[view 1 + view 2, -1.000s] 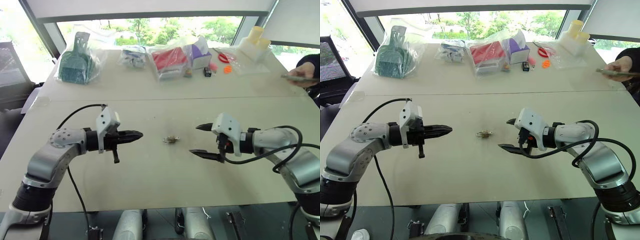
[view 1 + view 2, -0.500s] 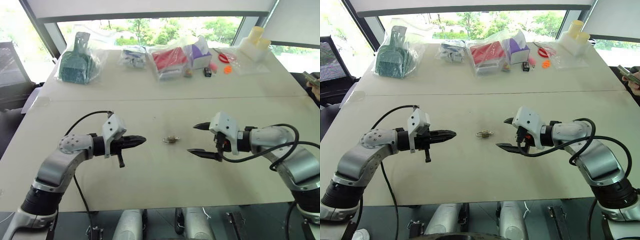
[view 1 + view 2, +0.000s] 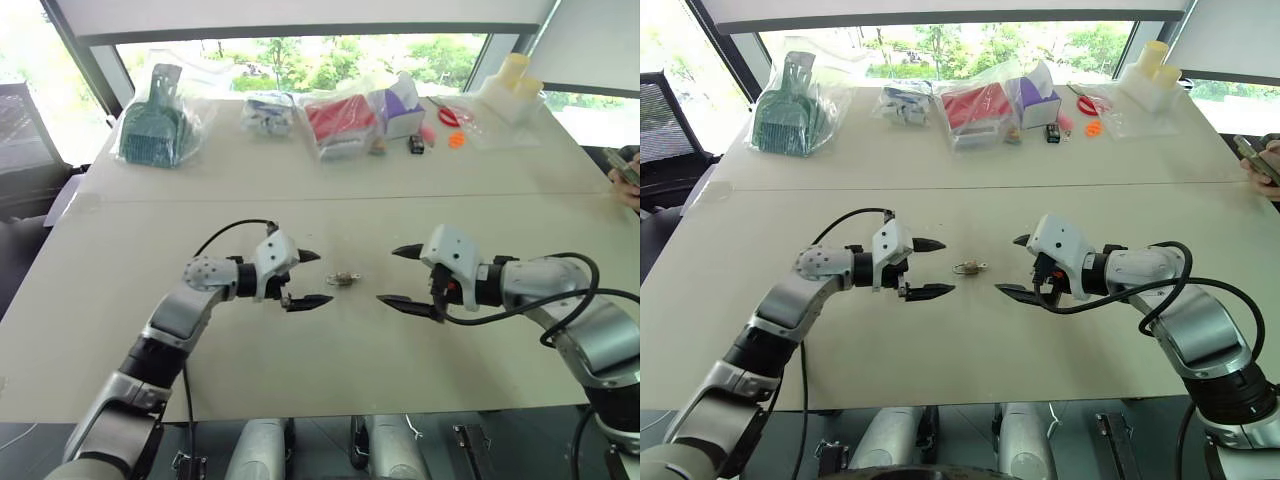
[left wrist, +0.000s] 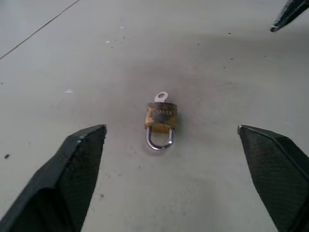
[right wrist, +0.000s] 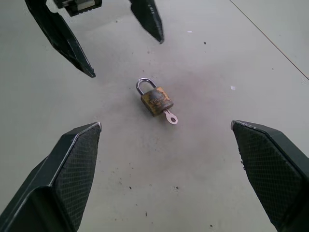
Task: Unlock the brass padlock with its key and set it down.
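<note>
The worktop (image 3: 120,300) under me is a pale grey-beige surface, lightly speckled and scuffed, with a seam running across it between my reach and the far half. At the far left of it lies a green scoop in a clear bag (image 3: 152,120), then a small bagged bundle (image 3: 266,110), a red item in plastic (image 3: 338,120) and a purple-and-white box (image 3: 402,108); further right are a few small orange bits (image 3: 455,139) and a pale yellow stack (image 3: 510,82) in the corner. Behind all this, big windows (image 3: 300,60) show green trees. Nearer me, my left fingers (image 3: 306,278) stand spread apart, empty, pointing in toward the middle. Just beyond them the brass padlock (image 3: 345,278) lies flat on the worktop — shackle closed, key (image 5: 170,117) sticking out of its base — touched by nothing. My right fingers (image 3: 400,276) face it from the other side, likewise spread wide and holding nothing. At the far right edge, a person's hand (image 3: 626,170) holds a phone.
</note>
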